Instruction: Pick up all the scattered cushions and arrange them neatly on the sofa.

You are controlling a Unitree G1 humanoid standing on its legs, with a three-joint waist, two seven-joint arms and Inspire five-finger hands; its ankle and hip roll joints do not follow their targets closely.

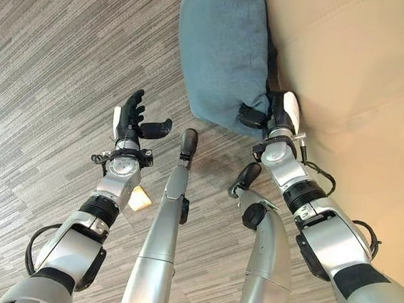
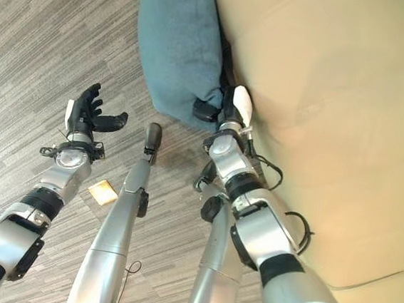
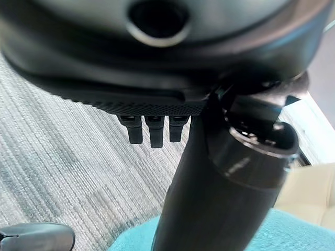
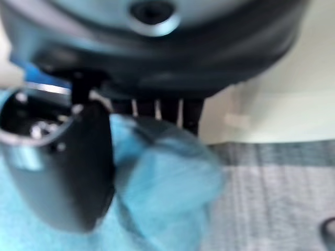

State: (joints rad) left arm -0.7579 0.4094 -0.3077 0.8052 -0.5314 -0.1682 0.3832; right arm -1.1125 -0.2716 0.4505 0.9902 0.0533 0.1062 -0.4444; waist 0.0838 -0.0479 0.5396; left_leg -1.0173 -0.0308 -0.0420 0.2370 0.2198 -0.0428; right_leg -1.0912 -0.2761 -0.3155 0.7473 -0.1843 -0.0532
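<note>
A cushion point(image 1: 222, 50) is leaning against the sofa point(image 1: 358, 88) at its left, over the floor point(image 1: 61, 52). The right hand point(image 1: 271, 115) is gripping its near corner; the left hand point(image 1: 135, 120) is hovering well left, apart.

Even, bright indoor light fills both head views, and the beige sofa point(image 1: 353, 73) glows warmer toward its lower edge without harsh glare. A soft, faint shadow darkens the striped floor point(image 1: 61, 52) just under the blue cushion point(image 1: 222, 53). Both wrist views are blurred up close, the right one most, smearing cushion fabric.
</note>
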